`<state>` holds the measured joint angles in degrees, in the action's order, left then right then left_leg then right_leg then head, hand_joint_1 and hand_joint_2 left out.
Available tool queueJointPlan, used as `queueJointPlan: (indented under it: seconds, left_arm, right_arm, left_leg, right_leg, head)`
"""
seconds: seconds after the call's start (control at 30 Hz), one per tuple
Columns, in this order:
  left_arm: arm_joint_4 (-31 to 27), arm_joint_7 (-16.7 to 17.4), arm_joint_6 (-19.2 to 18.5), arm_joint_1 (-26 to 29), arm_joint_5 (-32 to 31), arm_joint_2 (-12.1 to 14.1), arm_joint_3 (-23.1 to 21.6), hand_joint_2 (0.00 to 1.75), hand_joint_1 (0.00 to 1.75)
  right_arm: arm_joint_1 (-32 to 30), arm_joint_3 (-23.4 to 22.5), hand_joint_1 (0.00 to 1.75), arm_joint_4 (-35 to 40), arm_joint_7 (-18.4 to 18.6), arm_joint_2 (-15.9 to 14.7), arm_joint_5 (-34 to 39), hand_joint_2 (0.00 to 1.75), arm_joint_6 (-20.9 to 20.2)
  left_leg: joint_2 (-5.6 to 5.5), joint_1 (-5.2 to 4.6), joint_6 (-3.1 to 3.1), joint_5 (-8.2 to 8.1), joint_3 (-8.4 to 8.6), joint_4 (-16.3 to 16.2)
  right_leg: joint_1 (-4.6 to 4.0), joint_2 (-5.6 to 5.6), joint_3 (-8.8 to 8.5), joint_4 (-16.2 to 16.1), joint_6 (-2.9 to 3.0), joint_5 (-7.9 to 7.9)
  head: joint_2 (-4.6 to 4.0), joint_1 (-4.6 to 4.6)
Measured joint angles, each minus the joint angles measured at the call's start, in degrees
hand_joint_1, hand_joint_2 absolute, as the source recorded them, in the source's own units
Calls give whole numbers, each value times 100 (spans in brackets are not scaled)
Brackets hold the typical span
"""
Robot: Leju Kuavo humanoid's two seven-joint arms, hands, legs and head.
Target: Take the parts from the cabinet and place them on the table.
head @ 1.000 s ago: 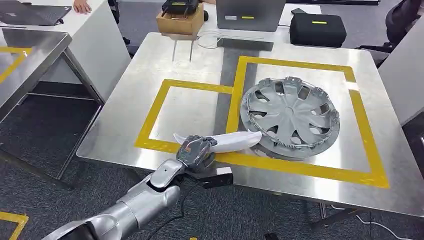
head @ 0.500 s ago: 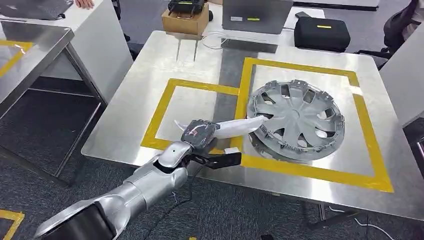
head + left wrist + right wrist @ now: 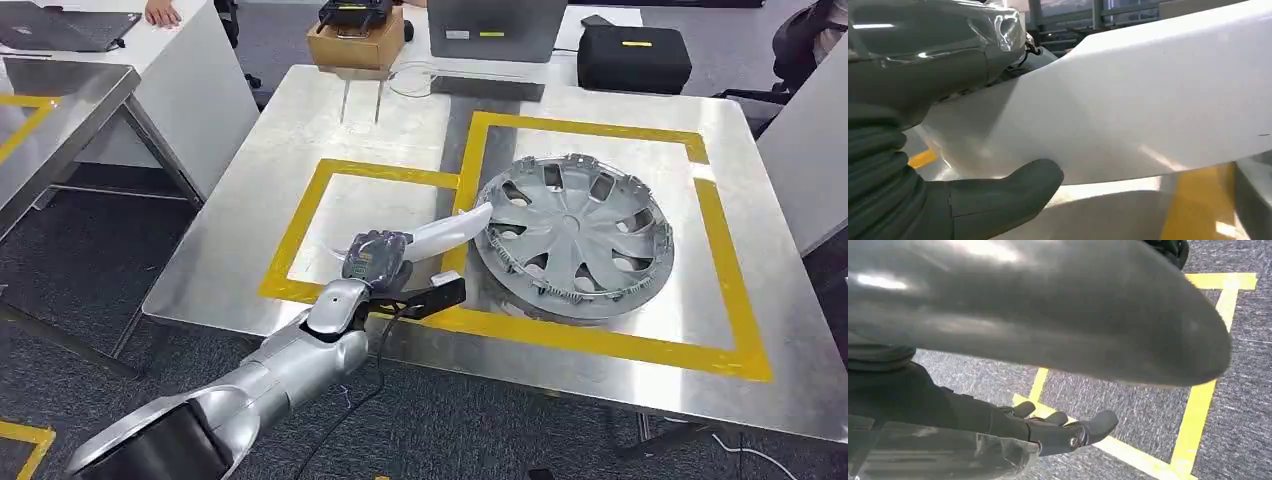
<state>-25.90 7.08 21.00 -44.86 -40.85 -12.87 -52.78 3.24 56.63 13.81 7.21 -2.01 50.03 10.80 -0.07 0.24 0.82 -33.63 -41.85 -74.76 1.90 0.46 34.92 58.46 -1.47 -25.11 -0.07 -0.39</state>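
My left hand (image 3: 375, 258) grips a long white curved part (image 3: 440, 233) and holds it over the steel table (image 3: 300, 110), across the tape between the small yellow square (image 3: 300, 235) and the large one. The part's far tip points at the rim of a grey wheel cover (image 3: 575, 235) lying flat inside the large yellow square. In the left wrist view the white part (image 3: 1128, 100) lies between the thumb (image 3: 998, 197) and the upper fingers. My right hand (image 3: 1048, 432) hangs over grey carpet, its fingers loosely apart and holding nothing.
A cardboard box (image 3: 355, 42), a grey case (image 3: 495, 28) and a black case (image 3: 635, 58) stand at the table's far edge. A white desk (image 3: 150, 60) with a person's hand (image 3: 160, 12) is at the far left, a second steel table (image 3: 50, 120) beside it.
My left hand has carried the white part farther over the table, from the front tape line toward the small square. The view has also shifted a little.
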Motion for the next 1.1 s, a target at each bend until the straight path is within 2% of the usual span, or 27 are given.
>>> queueJointPlan:
  seconds: [0.03, 0.07, 0.1, 0.13, 0.17, 0.2, 0.23, 0.27, 0.33, 0.37, 0.4, 0.47, 0.53, 0.57, 0.6, 0.67, 0.7, 0.73, 0.77, 0.83, 0.87, 0.9, 0.93, 1.0, 1.03, 1.07, 1.1]
  left_arm:
    - [24, 0, 7, 9, 0, 15, 26, 175, 175]
    - [41, 0, 9, 11, 2, 28, 39, 175, 175]
    - [50, 0, 13, 8, 4, 37, 55, 175, 175]
    - [50, -2, 17, -4, 4, 41, 72, 175, 175]
    - [50, -2, 17, -18, 9, 44, 85, 175, 175]
    - [50, -7, 15, -39, 17, 48, 109, 175, 175]
    - [52, -9, 13, -53, 35, 46, 125, 175, 175]
    - [57, -9, 0, -67, 42, 44, 125, 175, 175]
    - [74, -9, -39, -83, 52, 63, 144, 175, 175]
    - [74, -13, -50, -74, 57, 57, 162, 175, 175]
    - [79, -26, -57, -86, 57, 48, 168, 175, 175]
    - [83, -39, -83, -103, 59, 20, 168, 175, 175]
    - [105, -42, -107, -62, 66, 17, 166, 175, 175]
    - [120, -44, -114, -43, 66, 17, 166, 175, 175]
    - [127, -50, -118, -26, 68, 17, 166, 175, 175]
    - [127, -61, -118, -26, 79, 13, 170, 175, 175]
    - [127, -66, -118, -24, 83, 13, 173, 175, 175]
    - [131, -68, -120, -35, 98, 20, 183, 175, 175]
    - [131, -79, -131, -22, 109, 9, 194, 175, 175]
    - [133, -79, -153, -9, 131, 13, 210, 175, 175]
    - [133, -77, -151, -17, 142, 17, 219, 175, 175]
    - [133, -55, -144, -20, 164, 15, 232, 175, 175]
    - [133, -3, -136, -19, 188, 17, 260, 175, 175]
    - [144, 127, -120, -2, 241, 20, 317, 175, 175]
    - [153, 181, -101, 20, 251, 26, 349, 175, 175]
    - [162, 210, -81, 31, 254, 31, 369, 175, 175]
    - [168, 247, -61, 32, 265, 33, 389, 175, 175]
  right_arm:
    - [0, 0, 0, 0, 9, -2, -9, 0, -11]
    - [0, 2, 0, 0, 28, -4, -15, 0, -26]
    - [1, 2, 0, 0, 42, -7, -17, 0, -37]
    - [9, 2, 0, 0, 44, -7, -26, 0, -37]
    - [17, 4, 0, 0, 48, -4, -37, 0, -39]
    - [22, 7, 0, 9, 57, 42, -48, 0, -52]
    - [43, 7, 0, 4, 61, 21, -50, 0, -48]
    - [47, 15, 0, 15, 77, 57, -50, 0, -59]
    - [59, 24, 0, 13, 85, 79, -61, 0, -52]
    - [64, 26, 0, 13, 90, 55, -68, 0, -52]
    - [65, 28, 0, 13, 94, 44, -72, 0, -52]
    - [83, 31, 0, 13, 96, 13, -85, 0, -52]
    - [80, 31, 0, 11, 96, -24, -101, 0, -52]
    - [75, 31, 0, 11, 98, -35, -100, 0, -52]
    - [76, 31, 0, 9, 101, -48, -103, 0, -52]
    - [87, 33, 0, 9, 100, -81, -116, 0, -63]
    - [93, 33, 0, 9, 101, -81, -118, 0, -79]
    - [92, 37, 0, 9, 103, -55, -118, 0, -105]
    - [99, 39, 0, 9, 107, -59, -120, 0, -116]
    - [96, 50, 0, 9, 131, -63, -118, 0, -125]
    - [100, 57, 0, 9, 131, -61, -120, 0, -125]
    - [100, 61, 0, 7, 131, -68, -118, 0, -125]
    - [107, 63, 0, 7, 131, -70, -118, 0, -120]
    - [116, 66, 0, 7, 131, -70, -118, 0, -111]
    - [114, 66, 0, 7, 135, -72, -118, 0, -107]
    - [110, 68, 0, 7, 140, -72, -120, 0, -100]
    - [110, 68, 0, 7, 146, -74, -120, 0, -92]
  left_leg:
    - [0, -1, 15, -23, -160, -265]
    - [-1, -4, 52, 104, -163, -201]
    - [-2, -15, 116, 333, -24, 129]
    - [-3, -40, 205, 598, 207, 628]
    - [-2, -92, 337, 835, 485, 1167]
    - [25, -170, 541, 819, 679, 1501]
    - [101, -189, 563, 798, 705, 1561]
    - [98, -237, 544, 835, 713, 1573]
    - [81, -249, 559, 860, 735, 1646]
    - [92, -156, 541, 930, 857, 1825]
    - [92, -149, 501, 958, 911, 1918]
    - [87, -144, 498, 958, 921, 1929]
    - [75, -146, 460, 929, 923, 1923]
    - [69, -140, 440, 913, 931, 1916]
    - [59, -127, 405, 883, 948, 1900]
    - [35, -78, 306, 782, 966, 1791]
    - [38, -70, 247, 709, 951, 1709]
    - [25, -120, 205, 671, 907, 1648]
    - [16, -115, 193, 669, 894, 1640]
    - [24, -96, 179, 654, 913, 1644]
    - [24, -74, 145, 598, 906, 1608]
    - [12, -64, 102, 519, 841, 1493]
    - [11, -47, 62, 357, 715, 1201]
    - [10, -16, 4, -57, 208, 219]
    - [11, -6, -2, -145, -20, -161]
    - [11, -4, 8, -91, -117, -261]
    - [9, -5, 36, 97, -68, -70]
  right_leg:
    - [-23, 3, -3, 0, 27, -16]
    - [-47, 11, -14, 0, 40, -26]
    - [-74, 18, -32, -1, 56, -37]
    - [-115, 26, -62, -7, 90, -72]
    - [-144, 25, -97, -13, 103, -82]
    - [-79, 19, -118, -26, 110, -103]
    - [-173, 17, -123, -37, 65, -81]
    - [-110, 8, -117, -37, 47, -65]
    - [-113, -11, -148, -84, 11, -65]
    - [-131, -16, -120, -119, 1, -132]
    - [-127, -15, -98, 24, -3, -186]
    - [-94, -14, 314, 834, 6, -457]
    - [-55, -16, 801, 1615, -46, -639]
    - [-34, -19, 879, 1645, -106, -583]
    - [-2, -24, 808, 1389, -198, -403]
    - [47, -64, 346, 297, -381, 133]
    - [54, -99, 221, 7, -371, 155]
    - [13, -56, 165, -10, -306, 146]
    - [12, -42, 176, 33, -200, 136]
    - [-16, -35, 181, 38, -150, 110]
    - [50, -29, 153, 21, -84, 110]
    - [41, -21, 128, 19, -55, 93]
    - [40, -21, 109, 19, -16, 84]
    - [22, -17, 100, 20, 15, 69]
    - [13, -12, 100, 21, 16, 67]
    - [6, -7, 95, 21, 22, 63]
    - [-6, 1, 82, 21, 25, 60]
  head:
    - [0, -2]
    - [0, -2]
    - [0, -2]
    - [0, -2]
    - [0, -4]
    - [0, 24]
    - [0, 63]
    - [0, 24]
    - [0, 2]
    - [0, 9]
    - [0, 18]
    - [0, 35]
    - [0, 28]
    - [0, 33]
    - [0, 28]
    - [0, 33]
    - [0, 35]
    - [0, 57]
    - [0, 46]
    - [0, 26]
    - [0, 24]
    - [0, 20]
    - [0, 2]
    - [0, 0]
    - [0, 4]
    - [0, -2]
    - [0, 2]
